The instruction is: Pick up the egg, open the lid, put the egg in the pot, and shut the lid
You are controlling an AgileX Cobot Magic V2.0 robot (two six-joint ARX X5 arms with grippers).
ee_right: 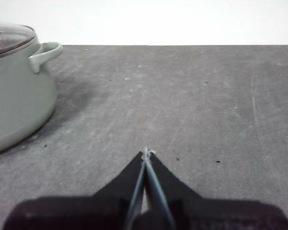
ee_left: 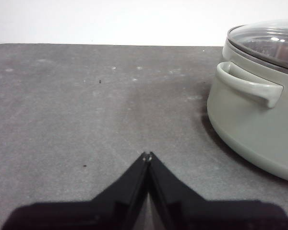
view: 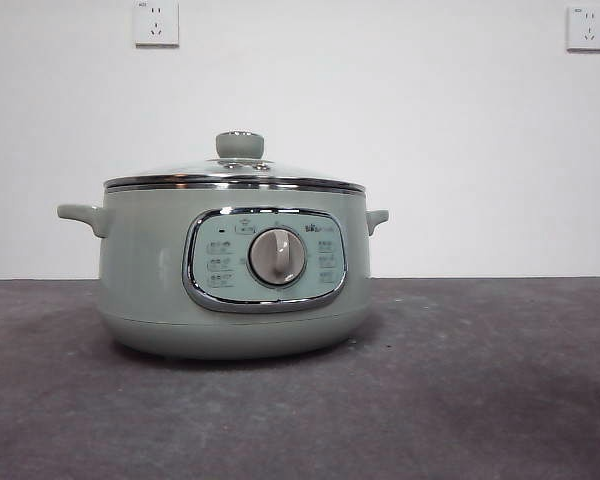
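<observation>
The electric cooking pot (view: 170, 300) sat upright on the grey table (view: 500, 400), a touch toward 9 o'clock of the front view's centre, its control panel (view: 220, 258) and grey dial (view: 277, 257) pointing straight at the camera. Its two side handles ran along the 9-to-3 line, one handle (view: 83, 215) at 9 o'clock, the other (view: 377, 218) at 3. The glass lid (view: 180, 177) lay closed on the rim, green knob (view: 240, 145) pointing to 12.

No egg showed in any view; it may have been inside, though the glass was too glary to say.

The front view showed neither arm. The wrist views did: the left gripper (ee_left: 147, 155) hovered low over bare table, jaws pressed together and empty, near the pot's handle (ee_left: 249, 86). The right gripper (ee_right: 145, 152) was likewise pinched closed on nothing, the pot (ee_right: 17, 105) off to its side.

Two wall sockets (view: 156, 22) sat high behind.
</observation>
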